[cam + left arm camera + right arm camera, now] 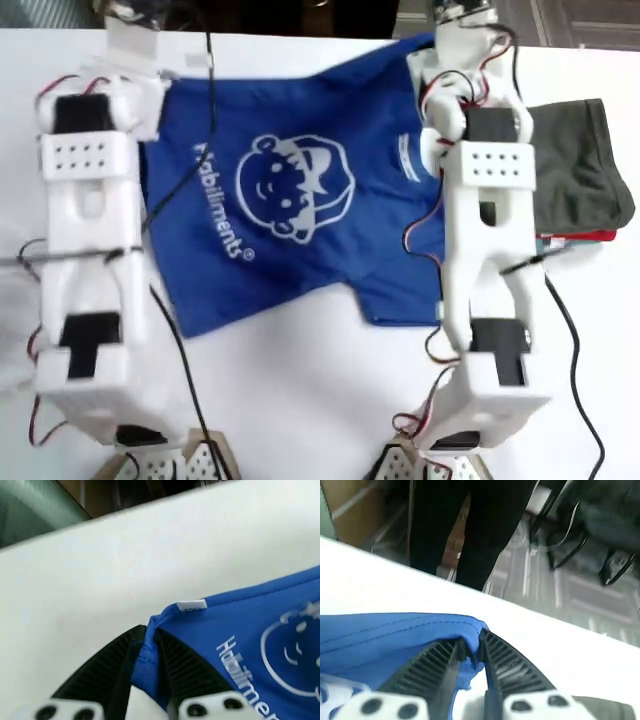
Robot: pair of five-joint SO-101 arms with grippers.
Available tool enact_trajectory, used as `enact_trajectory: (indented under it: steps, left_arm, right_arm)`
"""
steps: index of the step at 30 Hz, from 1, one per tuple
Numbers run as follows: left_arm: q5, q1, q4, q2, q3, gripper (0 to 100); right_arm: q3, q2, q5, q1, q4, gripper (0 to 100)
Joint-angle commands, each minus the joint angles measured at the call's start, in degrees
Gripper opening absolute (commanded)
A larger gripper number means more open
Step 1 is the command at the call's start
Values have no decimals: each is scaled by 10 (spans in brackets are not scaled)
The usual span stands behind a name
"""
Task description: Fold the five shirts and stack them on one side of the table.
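Grip first: the left hand (149, 630) is clenched on a corner of the blue fabric T-shirt (260, 280), its ribbed black fingers (185, 665) pinching the hem just beside a small white sewn-in label (191, 606). The right hand (472, 642) is likewise clamped on the shirt, nipping a rolled blue edge between its tips. In the high view these two holds sit at the upper left and upper centre-right of the frame, on the shirt's far edge. The garment lies spread flat between the arms on the white desk (300, 400), print side up — a white cartoon face with lettering beside it. Further out, at the right of the frame past the right arm, a dark olive folded shirt (585, 165) rests on a red folded shirt (592, 237), so the stack seems to be forming there.

I judge the shirt light, limp and thin — it will sag between two pinch points and drag on the desk rather than hold a shape. Little cloth is caught in each hand, so a quick pull could free it. Corners and hems, where the fabric is doubled, look the surest places to hold, and a slow, even lift by both hands should give a straight fold line.
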Motion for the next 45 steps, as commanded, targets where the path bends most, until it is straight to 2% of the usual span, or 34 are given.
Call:
enact_trajectory:
  steps: [1,7,11,17,22,31,40,45]
  left_arm:
    - [6,5,-14,45,-29,25]
    - [7,7,-4,107,-24,25]
    - [7,10,49,120,-29,25]
    - [6,26,126,120,-29,25]
    - [3,51,215,117,-29,25]
    - [3,65,298,113,-29,25]
    - [2,70,379,-29,-22,25]
    - [1,71,375,-98,69,25]
  right_arm:
    - [-28,23,-4,-7,-10,19]
    - [-29,81,-5,-13,39,19]
    - [-29,103,-5,-19,93,19]
    - [-32,122,-5,-20,117,19]
    - [-33,82,-1,-16,178,19]
    - [-28,31,0,23,241,19]
    - [-26,11,45,22,359,20]
    - [33,-86,47,22,398,20]
